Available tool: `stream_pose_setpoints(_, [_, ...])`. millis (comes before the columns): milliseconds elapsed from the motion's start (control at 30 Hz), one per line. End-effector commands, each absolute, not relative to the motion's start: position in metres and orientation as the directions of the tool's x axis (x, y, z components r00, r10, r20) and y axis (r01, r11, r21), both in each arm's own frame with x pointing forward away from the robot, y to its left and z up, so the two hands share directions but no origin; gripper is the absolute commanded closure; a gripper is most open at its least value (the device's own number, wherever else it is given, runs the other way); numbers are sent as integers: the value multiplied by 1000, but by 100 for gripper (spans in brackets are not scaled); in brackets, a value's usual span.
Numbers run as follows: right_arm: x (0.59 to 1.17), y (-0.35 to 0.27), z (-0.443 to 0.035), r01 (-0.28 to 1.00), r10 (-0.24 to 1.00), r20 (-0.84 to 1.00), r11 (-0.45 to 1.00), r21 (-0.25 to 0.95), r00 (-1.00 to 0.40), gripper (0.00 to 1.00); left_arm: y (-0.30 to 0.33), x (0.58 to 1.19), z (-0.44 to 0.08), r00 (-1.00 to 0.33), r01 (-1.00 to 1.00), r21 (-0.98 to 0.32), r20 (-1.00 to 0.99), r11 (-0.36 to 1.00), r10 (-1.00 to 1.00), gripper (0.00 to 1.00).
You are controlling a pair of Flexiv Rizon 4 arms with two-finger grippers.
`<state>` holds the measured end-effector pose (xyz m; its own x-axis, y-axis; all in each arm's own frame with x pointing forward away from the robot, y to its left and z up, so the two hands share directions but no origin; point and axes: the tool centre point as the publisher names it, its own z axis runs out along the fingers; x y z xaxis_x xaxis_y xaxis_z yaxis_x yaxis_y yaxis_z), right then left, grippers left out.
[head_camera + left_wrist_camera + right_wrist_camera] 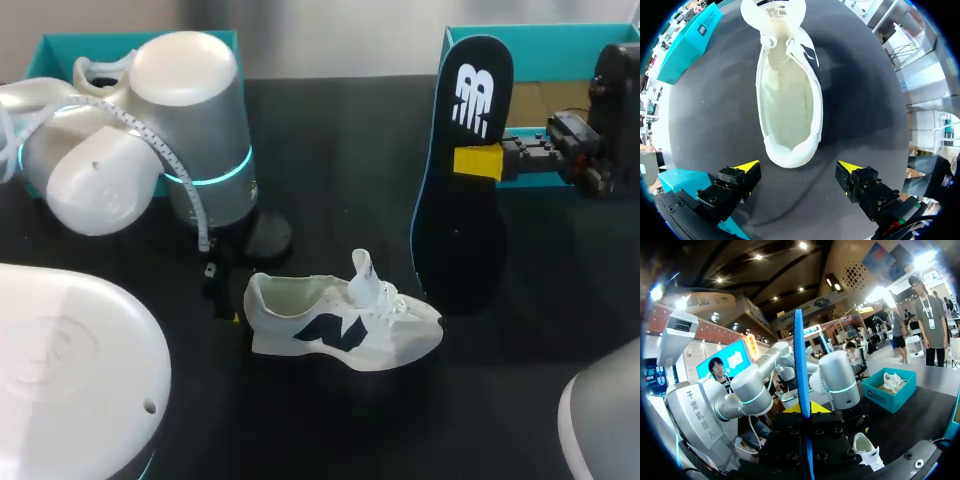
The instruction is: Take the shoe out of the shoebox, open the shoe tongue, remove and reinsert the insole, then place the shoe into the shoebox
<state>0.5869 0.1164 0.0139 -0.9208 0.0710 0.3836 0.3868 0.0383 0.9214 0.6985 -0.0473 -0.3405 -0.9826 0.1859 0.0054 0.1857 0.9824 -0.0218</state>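
At the middle of the table (pixel 330 140) the shoe (pixel 340 322) is lying on its sole. Its long axis is running left to right: heel pointing left, toe pointing right, tongue standing up out of the opening. Seen from the left wrist, it is stretching straight away from the left end effector (pixel 799 169), heel nearest and toe farthest, with the inside open to view. That end effector is hovering released just behind the heel, its fingers (pixel 747 166) spread wider than the heel and touching nothing.

Over the right half of the table the right end effector (pixel 478 163) is grasping the insole (pixel 458 215), clenched on its edge partway along. The insole is out of the shoe, with its dark face toward the head camera and its long axis running up and down. The end with the white mark is pointing up, and the other end is hanging above the table. From the right wrist it is showing edge-on as a thin blue line between the two fingers.

Behind the insole, at the far right, the teal shoebox (pixel 560 45) is standing open. A second teal box (pixel 50 55) is sitting at the far left, partly hidden by the left arm (pixel 190 130), with another white shoe (pixel 95 72) in it.
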Motion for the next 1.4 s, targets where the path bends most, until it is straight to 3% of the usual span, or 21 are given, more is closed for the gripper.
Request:
stream_pose_setpoints(33, [590,119,15,388,68,385,42,921,-920,100,-55,706,-341,-985,170,12,6,985,170,0])
stream_pose_setpoints(500, [590,119,15,388,68,385,42,921,-920,100,-77,730,-271,-981,187,-29,-68,982,184,0])
stream_pose_setpoints(800, [590,119,15,388,68,385,42,921,-920,100,-113,730,-286,-974,209,-67,-107,976,201,0])
stream_pose_setpoints(1400, [590,119,15,388,68,385,42,921,-920,100,-120,733,-291,-981,174,-54,-96,983,169,0])
